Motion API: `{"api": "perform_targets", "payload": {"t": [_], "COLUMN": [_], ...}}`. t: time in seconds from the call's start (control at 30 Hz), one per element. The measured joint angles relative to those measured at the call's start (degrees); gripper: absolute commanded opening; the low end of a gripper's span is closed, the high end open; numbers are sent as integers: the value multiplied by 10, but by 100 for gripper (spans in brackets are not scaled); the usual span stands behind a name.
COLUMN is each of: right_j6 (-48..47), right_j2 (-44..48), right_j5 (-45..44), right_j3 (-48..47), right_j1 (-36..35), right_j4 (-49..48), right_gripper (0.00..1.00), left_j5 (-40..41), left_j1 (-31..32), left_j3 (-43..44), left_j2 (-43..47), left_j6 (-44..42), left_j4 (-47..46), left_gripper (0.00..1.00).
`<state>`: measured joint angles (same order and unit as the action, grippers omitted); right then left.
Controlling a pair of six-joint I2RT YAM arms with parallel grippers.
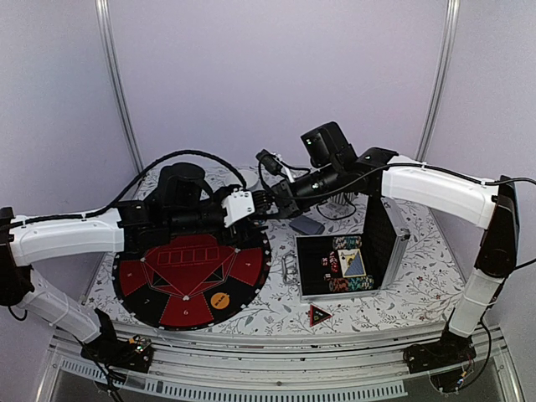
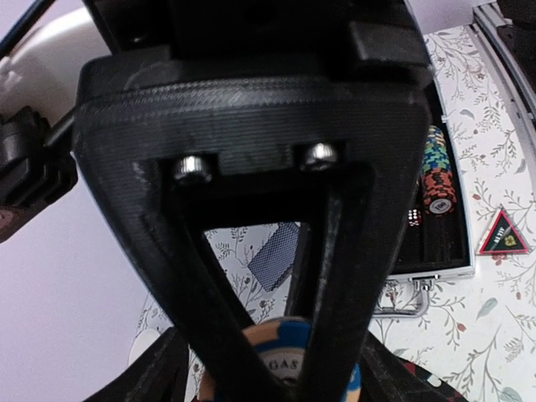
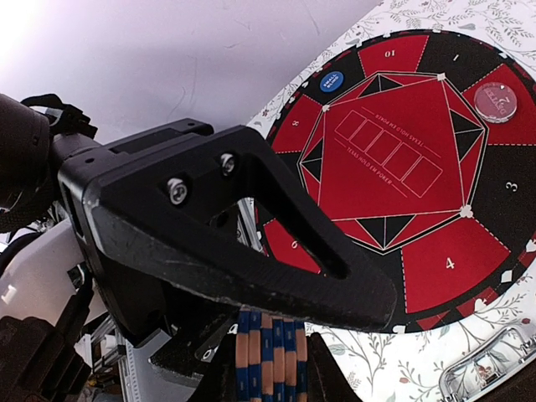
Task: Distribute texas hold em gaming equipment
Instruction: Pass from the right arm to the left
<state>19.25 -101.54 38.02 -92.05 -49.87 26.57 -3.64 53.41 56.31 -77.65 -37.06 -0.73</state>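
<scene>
My right claw (image 1: 276, 201) is clamped on a stack of striped poker chips (image 3: 266, 360). It seems to pinch the stack across its flat ends, so the striped edges face out and no chip can slide loose. The stack is held in the air over the far rim of the round red-and-black hold'em mat (image 1: 193, 276), nose to nose with the left claw (image 1: 245, 207).

From the left wrist view, an end chip's face sits between that claw's fingers (image 2: 335, 285), which flank its rim. Whether they are pressing on it I cannot tell. I read this as a handover, since the left arm looks better placed to reach the mat's numbered seats.

An orange button disc (image 1: 220, 301) lies on a near seat and a blue button disc (image 3: 332, 80) on another. The open metal case (image 1: 381, 239), with more chips inside, stands on the tabletop (image 1: 276, 320) to the right. The red triangular marker (image 1: 319, 315) lies in front of it and the grey-blue deck of cards (image 1: 308, 226) behind.
</scene>
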Motion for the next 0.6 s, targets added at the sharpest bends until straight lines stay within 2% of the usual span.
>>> {"api": "perform_targets", "payload": {"t": [0.17,0.37,0.6], "right_j6": [2,-4,-4], "right_j2": [-2,-2,-2], "right_j5": [-1,-3,-4], "right_j3": [0,0,0], "right_j1": [0,1,2], "right_j4": [-1,-7,-9], "right_gripper": [2,2,3], "left_j5": [0,-2,-2], "left_j1": [0,0,1], "left_j3": [0,-1,-2], "left_j2": [0,3,5], "left_j6": [1,4,7], "left_j4": [0,3,7], "left_gripper": [50,24,1]}}
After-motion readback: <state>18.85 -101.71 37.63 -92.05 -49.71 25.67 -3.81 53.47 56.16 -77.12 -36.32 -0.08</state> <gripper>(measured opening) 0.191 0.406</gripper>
